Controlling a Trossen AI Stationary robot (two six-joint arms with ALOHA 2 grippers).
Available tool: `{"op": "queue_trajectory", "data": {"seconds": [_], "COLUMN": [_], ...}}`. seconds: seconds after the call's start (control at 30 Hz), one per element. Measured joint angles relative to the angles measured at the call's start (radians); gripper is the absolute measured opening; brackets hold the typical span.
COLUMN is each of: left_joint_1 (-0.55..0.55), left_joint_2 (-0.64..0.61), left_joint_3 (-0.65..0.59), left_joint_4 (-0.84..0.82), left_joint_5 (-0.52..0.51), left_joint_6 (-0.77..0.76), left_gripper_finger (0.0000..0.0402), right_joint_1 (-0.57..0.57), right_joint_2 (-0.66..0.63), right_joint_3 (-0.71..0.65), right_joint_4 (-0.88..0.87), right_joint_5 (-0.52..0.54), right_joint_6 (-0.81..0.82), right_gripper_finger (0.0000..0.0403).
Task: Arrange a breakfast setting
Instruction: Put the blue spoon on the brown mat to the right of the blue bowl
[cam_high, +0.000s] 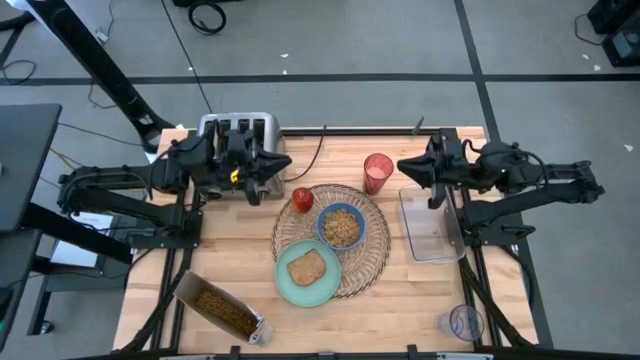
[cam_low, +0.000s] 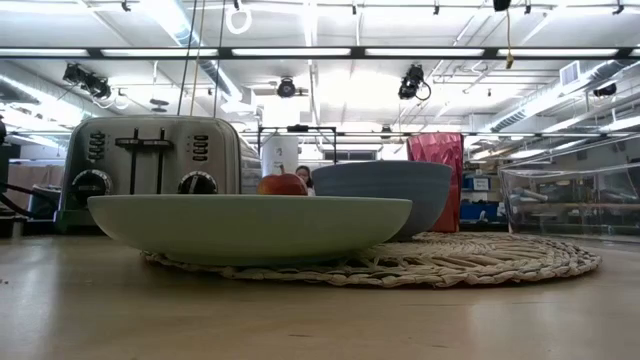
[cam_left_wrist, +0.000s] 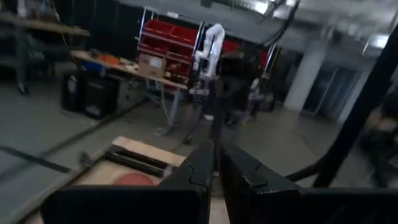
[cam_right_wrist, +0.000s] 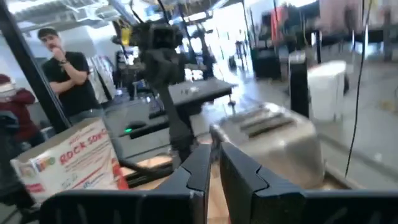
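Note:
A round wicker placemat lies at the table's middle. On it stand a blue bowl of cereal, a pale green plate with a toast slice, and a small red fruit. A translucent red cup stands just beyond the mat's far right rim. The low view shows the plate, bowl, fruit and cup. No spoon shows. My left gripper is shut and empty, held above the table by the toaster. My right gripper is shut and empty, right of the cup.
A silver toaster stands at the far left, with its cord curving up to the far edge. A clear plastic tray lies right of the mat. A cereal box lies at the near left and a clear cup at the near right. A person stands beyond the table.

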Motion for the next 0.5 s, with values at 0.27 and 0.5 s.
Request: {"op": "queue_trajectory", "data": {"seconds": [0.27, 0.5], "left_joint_1": [0.000, 0.002], "left_joint_2": [-0.017, -0.030], "left_joint_3": [0.001, 0.000], "left_joint_4": [-0.096, -0.135], "left_joint_5": [0.006, 0.030], "left_joint_6": [0.200, 0.270], "left_gripper_finger": [0.0034, 0.0034], "right_joint_1": [-0.039, -0.091], "right_joint_2": [0.000, -0.018], "right_joint_3": [0.001, 0.000], "right_joint_4": [-0.048, -0.111], "right_joint_5": [-0.100, -0.325], "right_joint_6": [-0.315, -0.357], "right_gripper_finger": [0.0044, 0.0043]}}
